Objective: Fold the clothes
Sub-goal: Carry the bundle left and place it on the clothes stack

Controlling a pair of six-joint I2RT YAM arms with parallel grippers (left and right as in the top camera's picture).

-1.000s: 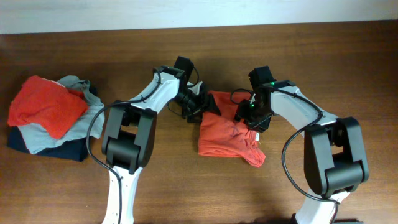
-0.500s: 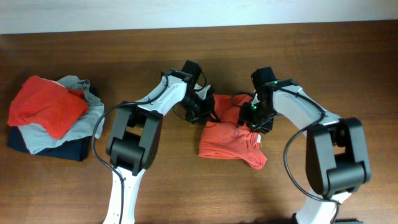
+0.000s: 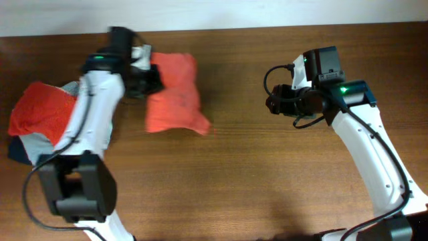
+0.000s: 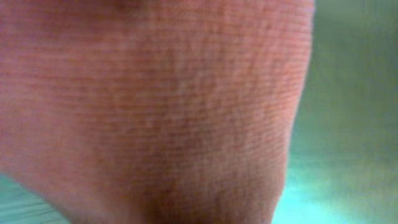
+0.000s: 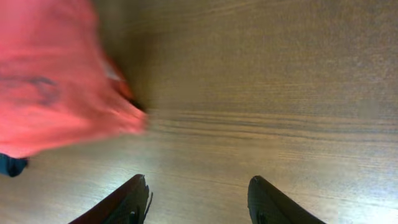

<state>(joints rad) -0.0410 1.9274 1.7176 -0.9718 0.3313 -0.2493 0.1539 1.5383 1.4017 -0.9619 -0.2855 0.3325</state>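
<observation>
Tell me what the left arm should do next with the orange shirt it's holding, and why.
Probably carry it further left and lower it onto the pile before letting go. The left gripper is shut on the orange-red shirt, which hangs over bare table, short of the pile at the left edge. The right gripper is open and empty, well clear.

Folded orange-red shirt [image 3: 175, 94]: compact, roughly rectangular bundle, blurred, with one lower corner drooping to a point. It is held up by the left hand [image 3: 147, 80], gripped at the edge nearest the pile. Position is just right of the pile and slightly farther back. In the left wrist view its fine-ribbed knit fills most of the frame.

Pile [image 3: 40, 127]: crumpled orange-red piece [image 3: 41, 112] on top, grey-blue piece [image 3: 32, 144] beneath, navy piece [image 3: 13, 151] showing at the bottom-left edge.
</observation>
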